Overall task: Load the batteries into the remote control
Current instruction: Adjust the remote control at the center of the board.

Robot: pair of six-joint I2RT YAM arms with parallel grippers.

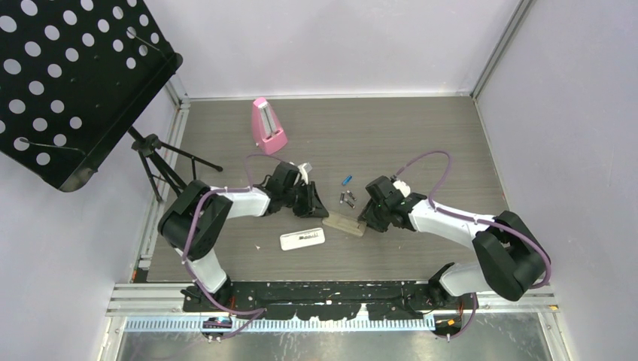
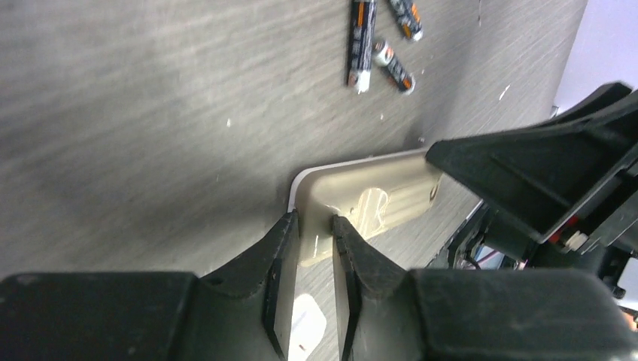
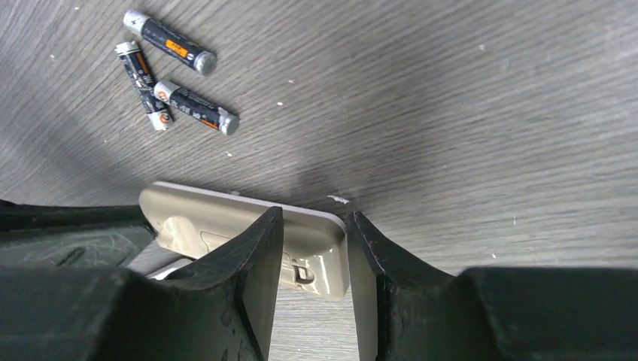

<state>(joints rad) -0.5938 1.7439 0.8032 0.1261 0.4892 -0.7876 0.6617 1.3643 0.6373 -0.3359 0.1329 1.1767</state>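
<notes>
white flat piece [image 1: 302, 238] lies nearest, low centre. remote [image 1: 345, 223] sits mid frame btwn both arms. left pincer [image 2: 314, 222] is nearly closed, pinching its left end. right pincer [image 3: 314, 218] is abt half open astride its right end; can't tell if gripping. just beyond lie 3 dark batteries [image 3: 141, 79], w/ blue battery [image 1: 347, 180] farthest.

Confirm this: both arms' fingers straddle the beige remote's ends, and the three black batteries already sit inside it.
Wrong: the three black batteries lie loose on the table beside the beige remote, not inside it. The right wrist view shows this.
</notes>
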